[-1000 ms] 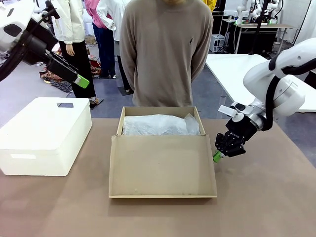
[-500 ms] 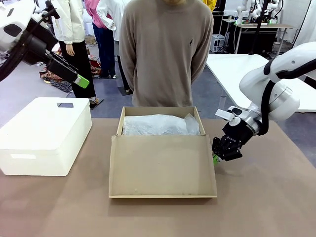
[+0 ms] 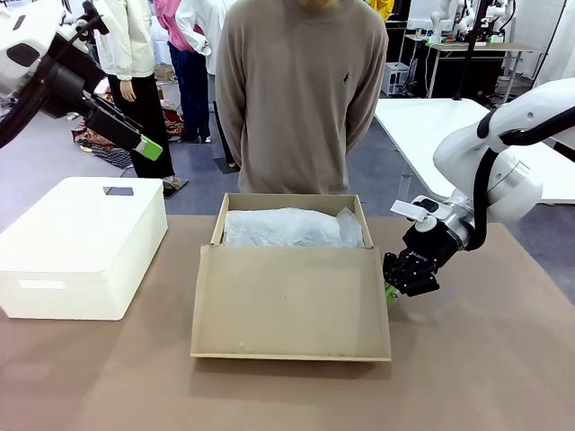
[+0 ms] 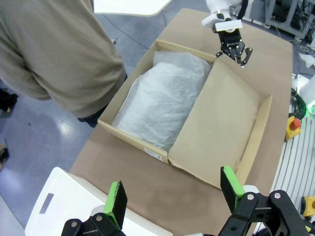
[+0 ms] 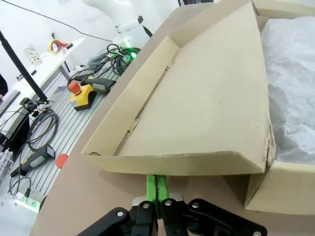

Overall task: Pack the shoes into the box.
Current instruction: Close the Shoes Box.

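Note:
The tan cardboard box stands mid-table with its flap lid folded out toward me. Crumpled white tissue paper covers the inside, and the shoes are hidden or out of view. My right gripper is shut, its tips pressed against the lid's right edge. In the right wrist view the closed green pads sit just under the lid, whose side is slightly raised. My left gripper hangs open high at the left, holding nothing; from the left wrist view it looks down on the box.
A large white rounded box sits on the table's left side. A person stands at the far edge right behind the cardboard box, arms behind the back. Bare table lies in front of the lid and to its right.
My right gripper has slid left and down to the lid's right edge. The lid has shifted slightly left and lifted a little. The left arm is still.

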